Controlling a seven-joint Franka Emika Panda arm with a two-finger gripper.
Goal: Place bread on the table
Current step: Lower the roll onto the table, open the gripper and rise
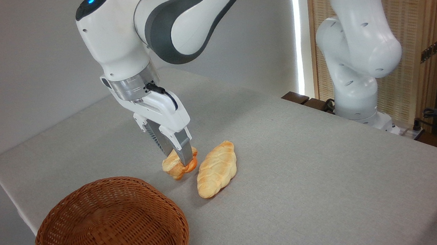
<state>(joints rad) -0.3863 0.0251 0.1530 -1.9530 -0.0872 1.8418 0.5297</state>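
Note:
The bread point(174, 165), a small chunky golden-brown roll, is between the fingers of my gripper point(184, 161). It is at or just above the grey cloth of the table point(310, 169); I cannot tell whether it touches. The gripper is part open around it and tilts down to the right. The roll sits between the basket and the long loaf, close to the loaf's left side.
A brown wicker basket point(112, 233) stands at the front left, with nothing in it. A longer pale braided loaf point(217, 174) lies on the cloth to the right of the roll. The arm's white base point(358, 82) stands at the table's far right edge.

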